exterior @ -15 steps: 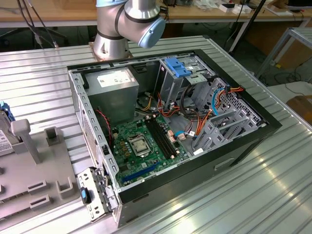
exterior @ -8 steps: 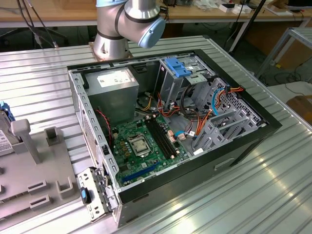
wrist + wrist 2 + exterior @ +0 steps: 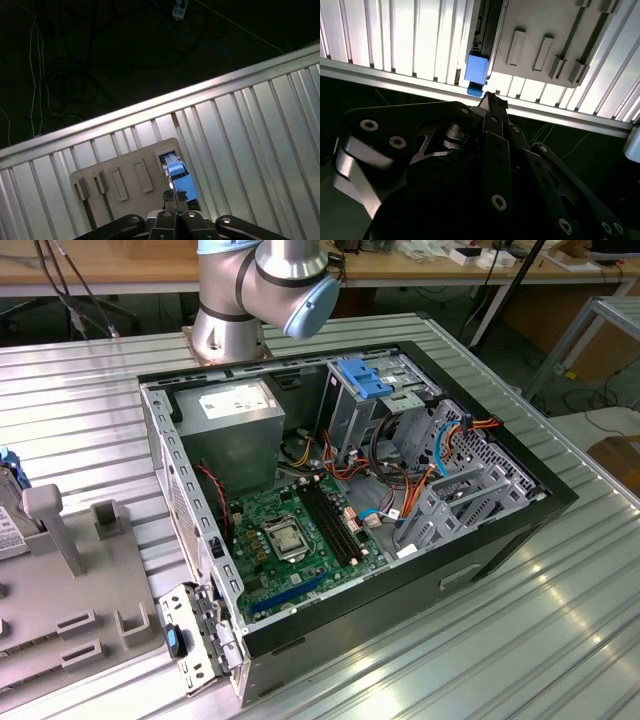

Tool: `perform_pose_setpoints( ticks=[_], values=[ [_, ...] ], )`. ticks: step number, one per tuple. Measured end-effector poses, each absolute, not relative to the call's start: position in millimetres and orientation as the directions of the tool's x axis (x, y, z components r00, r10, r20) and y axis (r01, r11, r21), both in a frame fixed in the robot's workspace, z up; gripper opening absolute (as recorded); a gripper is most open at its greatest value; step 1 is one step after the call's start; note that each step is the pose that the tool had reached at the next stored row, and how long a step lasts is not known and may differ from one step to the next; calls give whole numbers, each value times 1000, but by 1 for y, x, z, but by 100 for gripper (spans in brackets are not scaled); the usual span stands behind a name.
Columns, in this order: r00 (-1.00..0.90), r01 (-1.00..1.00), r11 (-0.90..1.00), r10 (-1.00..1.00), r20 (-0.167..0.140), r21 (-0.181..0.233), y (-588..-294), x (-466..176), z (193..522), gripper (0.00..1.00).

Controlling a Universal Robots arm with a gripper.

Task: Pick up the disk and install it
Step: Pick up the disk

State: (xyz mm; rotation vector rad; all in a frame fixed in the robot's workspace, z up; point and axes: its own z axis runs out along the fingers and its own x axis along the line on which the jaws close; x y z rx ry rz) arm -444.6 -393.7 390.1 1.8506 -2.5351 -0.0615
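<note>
1. One grey fixture plate (image 3: 70, 585) lies at the exterior view's left on the ribbed aluminium tabletop (image 3: 480, 640). Its face carries shallow slots and short upright posts.
2. One disk (image 3: 182, 185) sits in a slot at the edge of that plate (image 3: 135, 205), its bright blue rail showing. In the first wrist view it lies straight beyond the tips of the claw (image 3: 175, 195), under them and not gripped.
3. Two dark fingers (image 3: 181, 202) of the claw are pressed together with barely a slit between them, and they have hold of nothing.
4. In the second wrist view the claw (image 3: 493, 100) points at the blue end of the disk (image 3: 476, 69). The disk's dark body runs away from the claw along the edge of the plate (image 3: 535, 17). Two rectangular slots of the plate lie just beside the disk.
5. One bright edge rail of the tabletop (image 3: 395, 35) passes beneath the claw. Beyond that edge, farther from the claw than the disk, loose cables (image 3: 60, 85) lie on a dark floor.
6. One robot arm (image 3: 255, 285), silver with pale blue caps, rises from the tabletop behind the computer case (image 3: 520, 528).
7. One open computer case lies on its side to the exterior view's right of the plate, its black rim uppermost. Inside it, from that view's left to right, are:
   - a grey power supply box (image 3: 235, 415)
   - a green motherboard (image 3: 290, 540)
   - a silver drive cage (image 3: 365, 380) with a blue latch
   - a tangle of red and orange wires (image 3: 440, 445)
</note>
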Motion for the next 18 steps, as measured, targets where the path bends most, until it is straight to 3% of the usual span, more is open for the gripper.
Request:
perform_pose_setpoints(
  ticks=[8,18],
  values=[
    [-107,-994,106,-994,-21,31,-394,-444,389,11],
    [-101,-995,101,-995,-14,1,-393,-442,381,11]
  ],
)
